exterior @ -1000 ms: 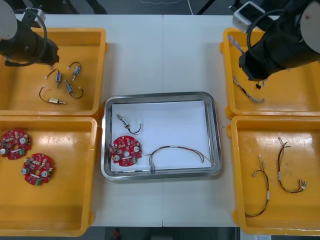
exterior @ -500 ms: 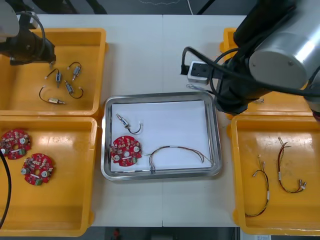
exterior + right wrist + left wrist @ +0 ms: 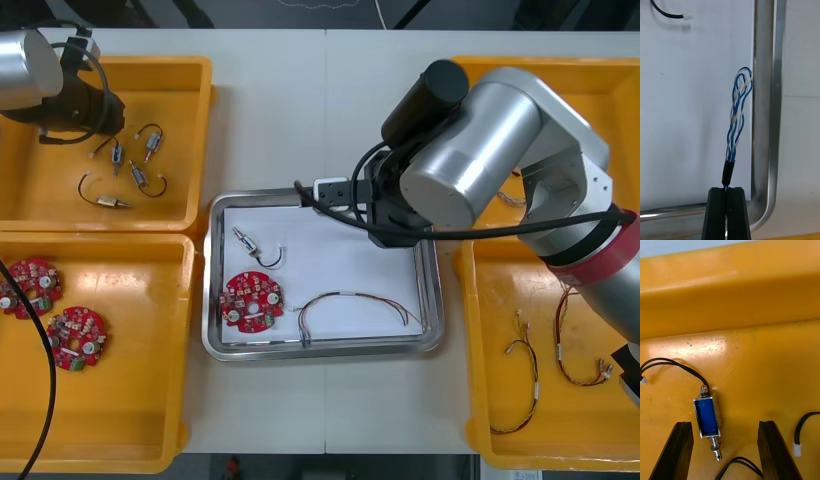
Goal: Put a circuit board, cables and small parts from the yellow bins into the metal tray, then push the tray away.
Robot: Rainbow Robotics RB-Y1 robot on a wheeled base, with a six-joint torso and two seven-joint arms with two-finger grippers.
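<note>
Over the metal tray, the right gripper pinches the blue and white cable by its black end; it looks light and floppy. Left of the tray, the left gripper is wide open.

Pretty bright, even overhead light here. The metal tray rim throws streaky glare, and shadows inside it are soft and faint. Right arm has a mild hot spot, and the yellow bin floor looks a bit shiny.
</note>
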